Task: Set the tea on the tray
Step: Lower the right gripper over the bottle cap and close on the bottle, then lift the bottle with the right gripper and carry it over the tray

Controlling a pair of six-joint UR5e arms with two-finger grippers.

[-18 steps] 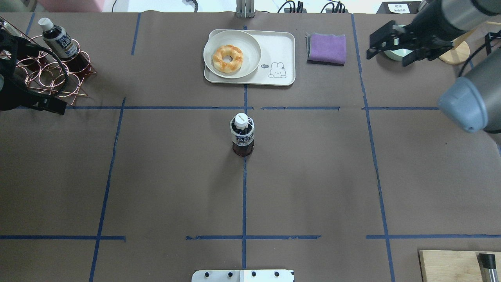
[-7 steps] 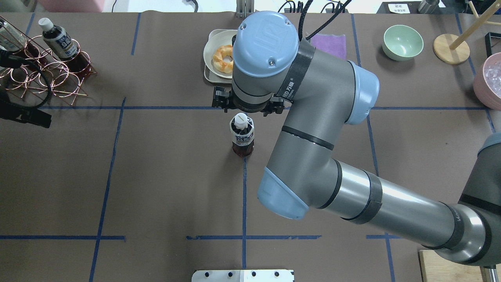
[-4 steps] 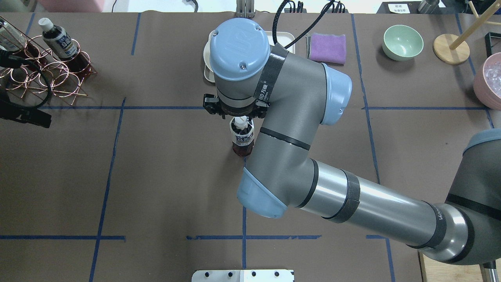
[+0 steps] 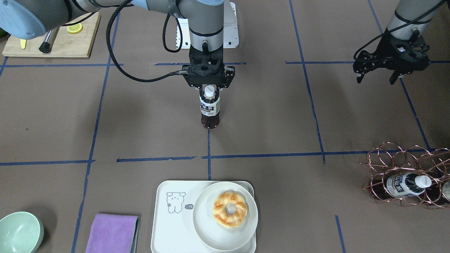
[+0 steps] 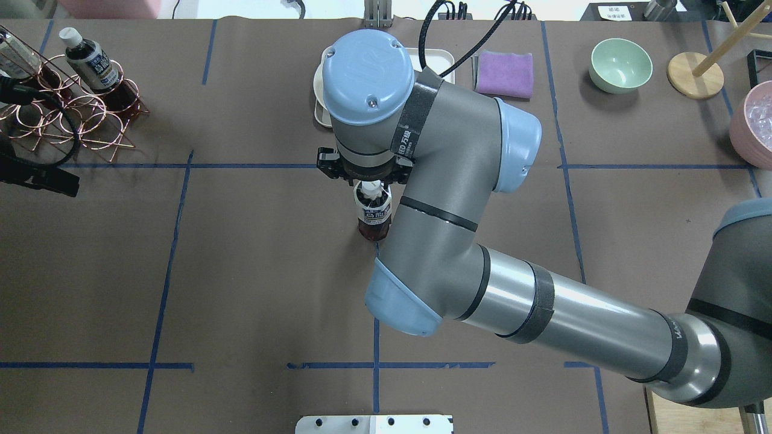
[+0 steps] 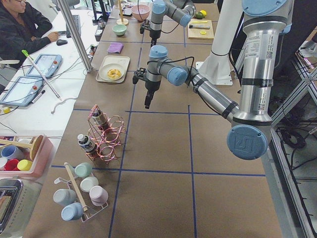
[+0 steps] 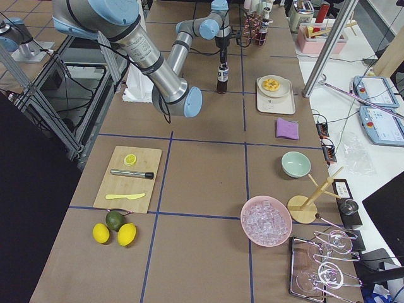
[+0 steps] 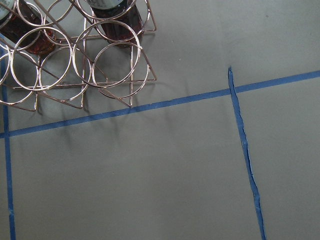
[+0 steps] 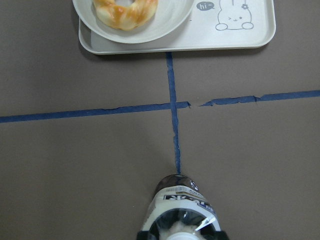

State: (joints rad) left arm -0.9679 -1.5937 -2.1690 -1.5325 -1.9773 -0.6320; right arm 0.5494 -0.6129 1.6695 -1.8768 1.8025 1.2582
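Bright, even overhead light (soft shadows only), sharp focus

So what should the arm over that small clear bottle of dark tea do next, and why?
Probably squeeze the right gripper shut on the small clear tea bottle: it straddles the white cap, contact is unclear, and the bottle stands upright well short of the cream rectangular tray.

You have the tea point(image 4: 209, 109) upright on a blue tape line point(image 4: 208, 147), cap on. The cream tray point(image 4: 171, 228) lies well apart.
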